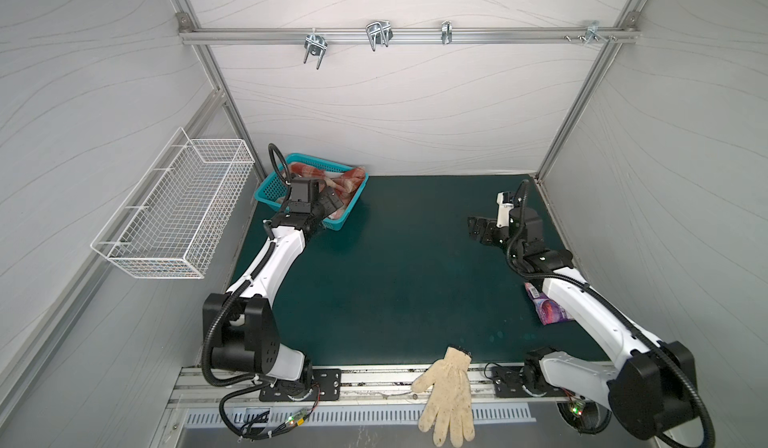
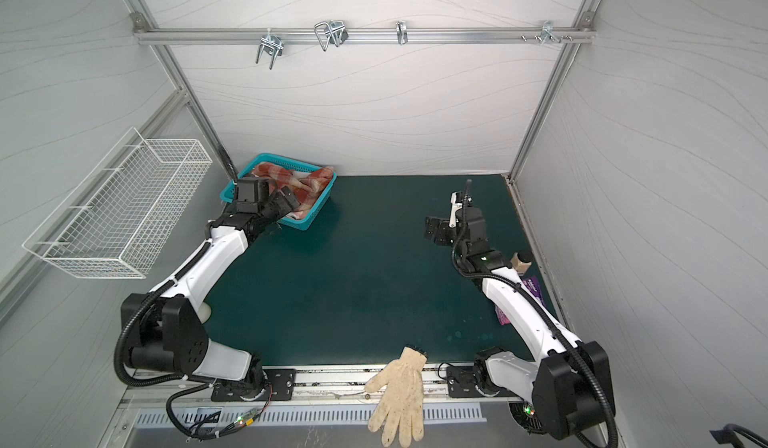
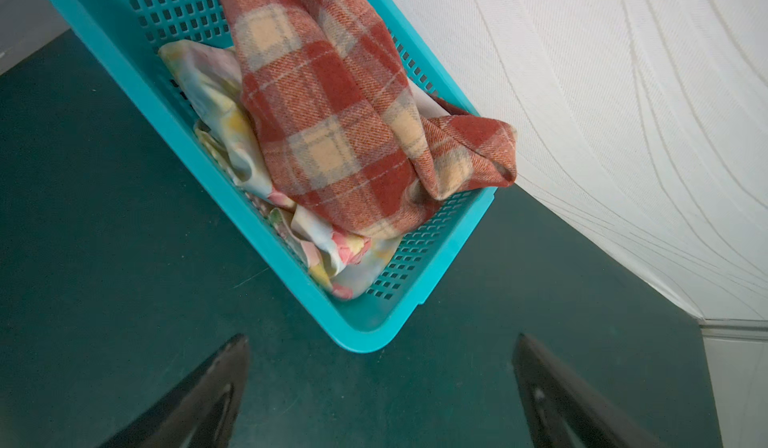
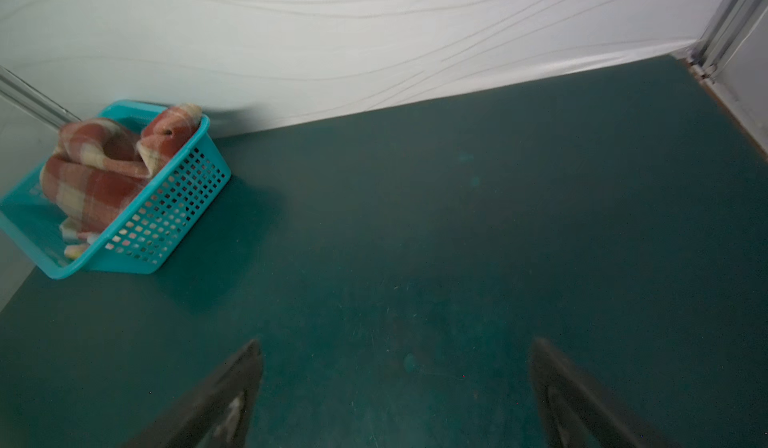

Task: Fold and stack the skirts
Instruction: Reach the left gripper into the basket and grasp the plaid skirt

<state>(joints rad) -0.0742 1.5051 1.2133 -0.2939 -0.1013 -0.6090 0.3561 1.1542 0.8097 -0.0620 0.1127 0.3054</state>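
1. The thick rust-red and cream plaid skirt (image 3: 332,105) lies bunched in the perforated turquoise plastic basket (image 3: 361,342) at the far left corner of the dark green mat (image 1: 395,279). One fold of it hangs over the rim on the wall side.
2. The thin pastel yellow-blue skirt with pink flowers (image 3: 208,88) is in the same basket, crumpled and mostly beneath the plaid one.
3. The left gripper (image 3: 380,338) hangs near the basket's corner with its jaws spread wide and nothing between them.
4. The right gripper (image 4: 395,342) is likewise spread and empty, over bare mat well apart from the basket.
5. Neither skirt is out yet, so the folding has likely not begun.
6. Risk: a deep pinch into the pile could catch both layers, because the plaid cloth rests on the flowered one.
7. Risk: the basket looks light, so cloth snagging on its rim or holes could drag or tip it during a lift.
8. Risk: the thin flowered fabric may slip from a shallow grip.
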